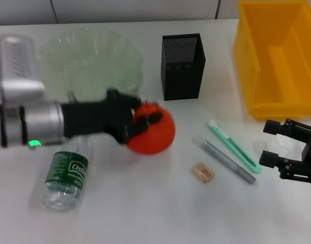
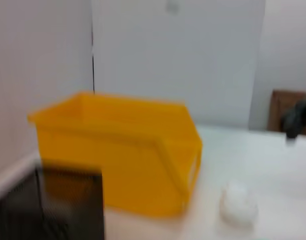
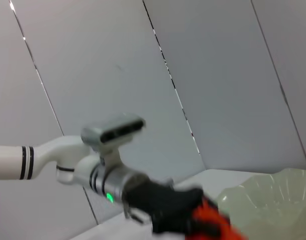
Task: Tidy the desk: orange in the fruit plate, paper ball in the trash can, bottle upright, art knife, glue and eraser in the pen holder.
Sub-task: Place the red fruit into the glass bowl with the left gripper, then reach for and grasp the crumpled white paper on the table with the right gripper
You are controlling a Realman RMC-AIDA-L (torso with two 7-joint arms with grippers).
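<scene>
While right gripper (image 1: 271, 143) gapes, left gripper (image 1: 145, 123) clasps orange (image 1: 156, 136).

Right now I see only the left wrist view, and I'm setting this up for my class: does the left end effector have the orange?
Observer: Yes. The left end effector is shut on the orange, just in front of the fruit plate.
Operator: Is the bottle upright?
Observer: No. The bottle lies on its side.
Operator: And the right end effector?
Observer: The right end effector is open, in front of the trash can.
</scene>
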